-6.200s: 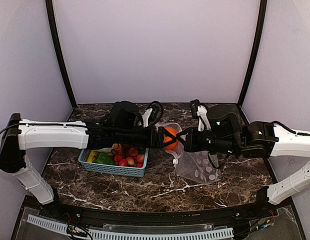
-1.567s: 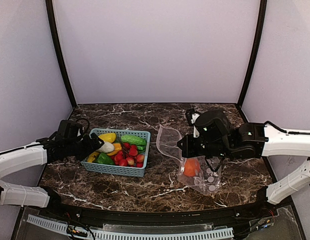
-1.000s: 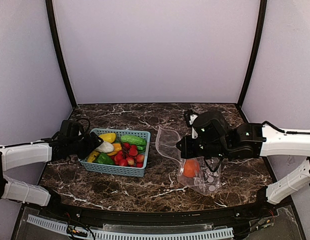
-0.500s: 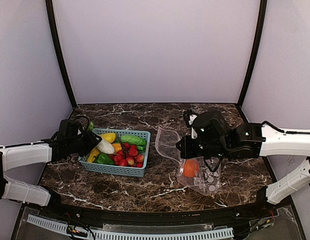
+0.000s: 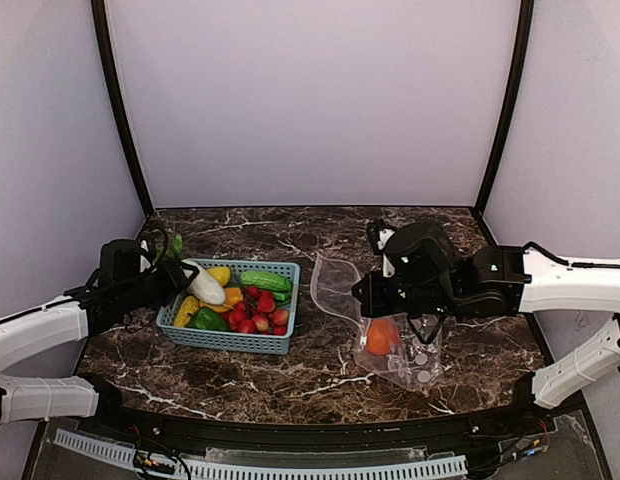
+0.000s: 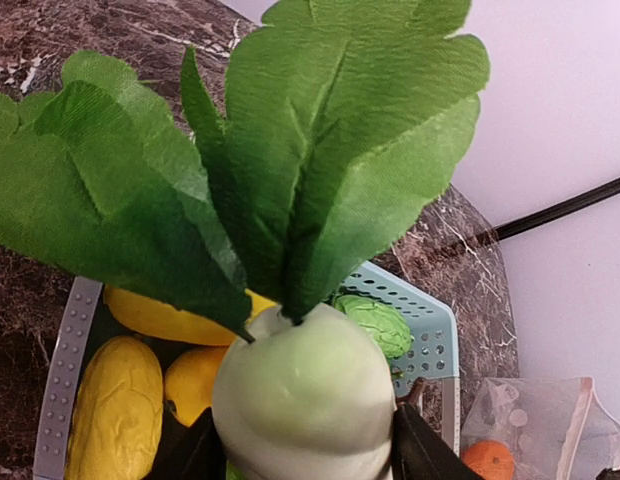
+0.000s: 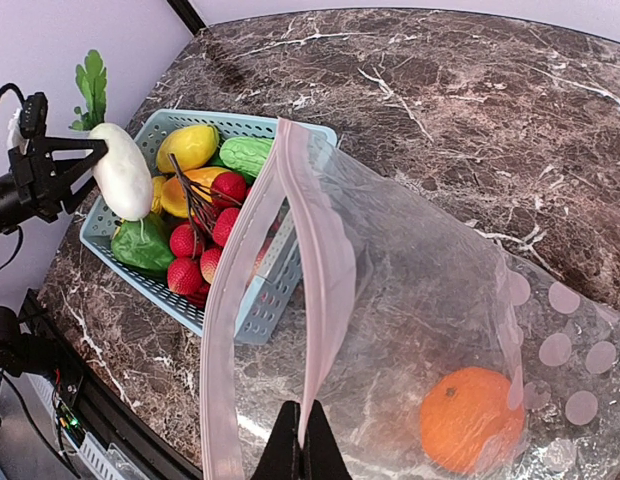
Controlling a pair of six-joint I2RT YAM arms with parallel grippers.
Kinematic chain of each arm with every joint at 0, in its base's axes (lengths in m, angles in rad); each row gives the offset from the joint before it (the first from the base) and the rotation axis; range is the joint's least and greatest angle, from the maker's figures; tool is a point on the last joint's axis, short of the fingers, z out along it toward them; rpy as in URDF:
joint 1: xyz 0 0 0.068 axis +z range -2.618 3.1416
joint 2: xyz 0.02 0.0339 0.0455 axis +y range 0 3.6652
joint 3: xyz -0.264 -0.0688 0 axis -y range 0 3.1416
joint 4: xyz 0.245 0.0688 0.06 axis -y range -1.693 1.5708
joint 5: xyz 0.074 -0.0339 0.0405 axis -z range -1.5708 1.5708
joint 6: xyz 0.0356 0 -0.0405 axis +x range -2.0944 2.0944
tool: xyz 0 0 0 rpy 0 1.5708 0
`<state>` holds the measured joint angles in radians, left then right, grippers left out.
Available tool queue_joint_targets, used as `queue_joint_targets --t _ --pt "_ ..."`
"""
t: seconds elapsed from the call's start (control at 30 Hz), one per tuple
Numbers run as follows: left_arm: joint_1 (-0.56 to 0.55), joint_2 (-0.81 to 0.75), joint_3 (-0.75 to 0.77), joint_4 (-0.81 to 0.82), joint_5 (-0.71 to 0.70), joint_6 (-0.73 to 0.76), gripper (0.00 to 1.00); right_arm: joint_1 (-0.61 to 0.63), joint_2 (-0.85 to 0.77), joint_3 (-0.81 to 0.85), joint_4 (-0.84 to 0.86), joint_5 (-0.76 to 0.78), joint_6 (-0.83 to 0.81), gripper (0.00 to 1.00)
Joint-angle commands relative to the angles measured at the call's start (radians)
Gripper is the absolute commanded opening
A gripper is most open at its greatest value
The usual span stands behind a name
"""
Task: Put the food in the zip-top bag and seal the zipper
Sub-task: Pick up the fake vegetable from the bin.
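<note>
My left gripper is shut on a white radish, its dark fingers pressed against both sides. The radish hangs over the left end of the basket, and its green leaves fill most of the left wrist view. At the right, my right gripper is shut on the mouth edge of the zip-top bag and holds it open and raised. The pinkish zipper runs up from the fingertips. An orange lies inside the bag.
The light blue basket stands left of centre, holding yellow peppers, a cucumber, strawberries and green pieces. Dark marbled table lies between basket and bag. Walls close in on three sides.
My left gripper has closed on the radish and lifted it slightly, still over the left end of the basket. The right arm and the bag have stayed put.
</note>
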<state>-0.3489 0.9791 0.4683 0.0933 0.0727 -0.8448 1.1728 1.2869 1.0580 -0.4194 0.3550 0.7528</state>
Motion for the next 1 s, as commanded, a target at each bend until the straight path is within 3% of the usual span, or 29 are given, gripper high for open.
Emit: queue_joint_targets --t 0.0,0.13,0.3,0.7,0.97 --pt "0.007 -0.073 0.001 -0.027 0.075 0.106 0.43 -0.006 0.005 0.027 0.002 -0.004 -0.013 0.00" --pt "-0.002 -0.130 0.031 0.032 0.209 0.213 0.44 -0.007 0.006 0.030 0.002 -0.006 -0.017 0.00" --pt "-0.042 -0.159 0.093 0.031 0.269 0.272 0.44 -0.007 0.014 0.041 0.003 -0.010 -0.024 0.00" --pt "-0.428 0.037 0.315 0.209 0.063 0.310 0.44 -0.006 0.028 0.069 0.003 -0.022 -0.037 0.00" --pt "-0.551 0.184 0.406 0.346 -0.013 0.384 0.44 -0.007 0.026 0.069 0.003 -0.030 -0.034 0.00"
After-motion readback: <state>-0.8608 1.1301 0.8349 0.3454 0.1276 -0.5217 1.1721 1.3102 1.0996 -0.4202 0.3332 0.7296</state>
